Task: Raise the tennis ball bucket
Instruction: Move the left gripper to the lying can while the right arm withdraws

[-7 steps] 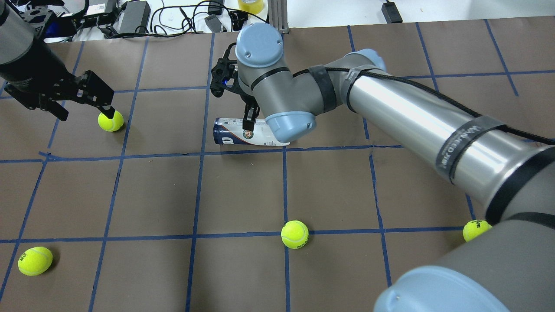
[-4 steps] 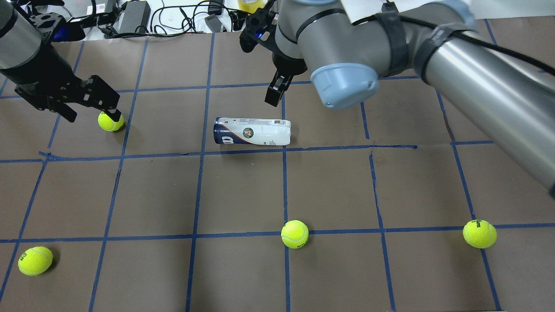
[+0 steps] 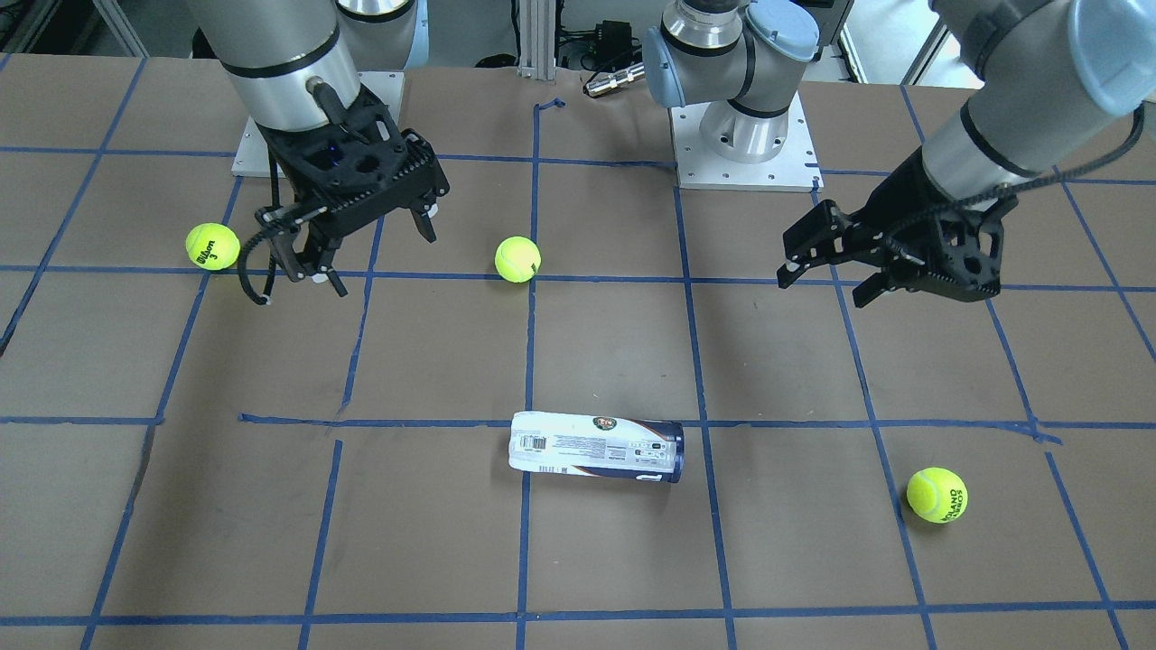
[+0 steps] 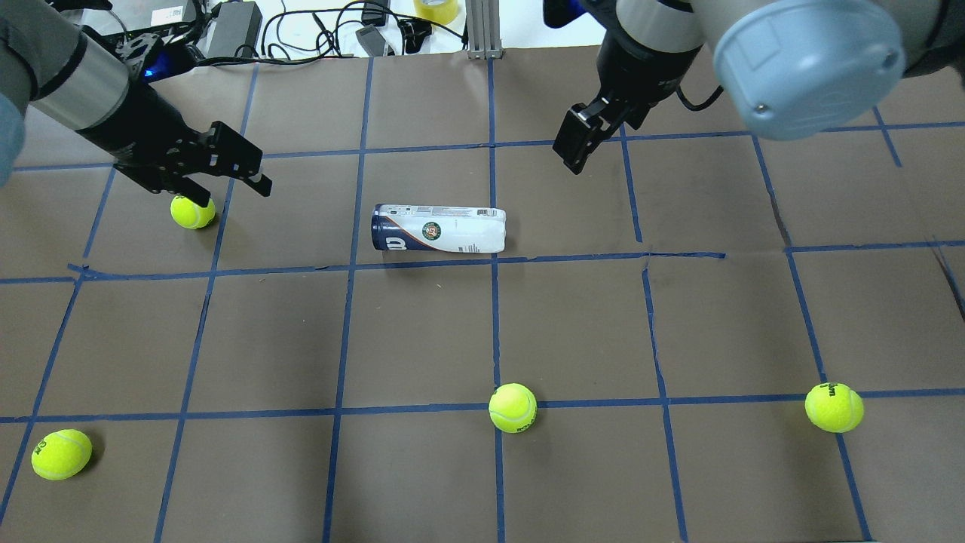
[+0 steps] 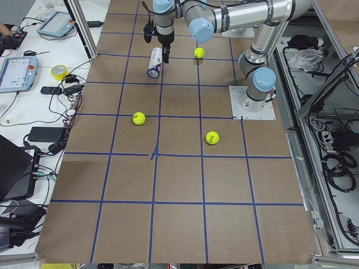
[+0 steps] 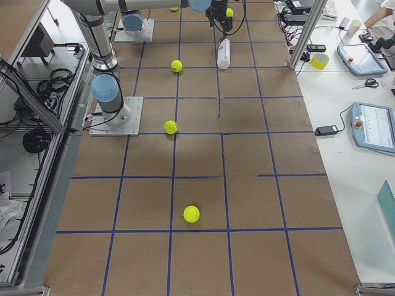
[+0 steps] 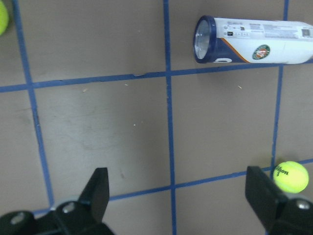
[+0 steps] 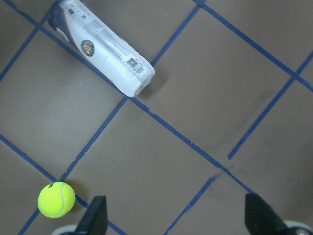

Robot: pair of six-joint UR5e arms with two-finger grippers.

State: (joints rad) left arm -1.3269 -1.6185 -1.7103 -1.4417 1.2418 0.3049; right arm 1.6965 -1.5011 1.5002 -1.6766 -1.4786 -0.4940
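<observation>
Status: the tennis ball bucket [image 4: 437, 229] is not lifted. It lies on its side mid-worktop [image 4: 422, 332], just beside a blue tape line, navy rim end toward my left side.

Left claw [image 4: 230, 188]: jaws wide apart, holding nothing, hanging above the worktop well off the bucket. Right claw [image 3: 375, 257]: also spread, also holding nothing, up and off to the other side.

Step in hand, as I read it: pre-grasp, with no contact on either side.

Next move:
- Pick one claw and centre it over the bucket's middle.
- Turn the jaws across its narrow width and drop straight down.
- Close, then lift.
- It's a round body, so I expect it to roll if one finger lands first. Keep the squeeze square.

Room:
- Nothing touches the bucket.
- The nearest tennis ball [image 4: 192, 211] sits toward my base, well apart from the bucket.
- The other balls are farther off.
- Cables [image 4: 317, 30] lie past the far worktop edge, so I'll stay short of them.
</observation>
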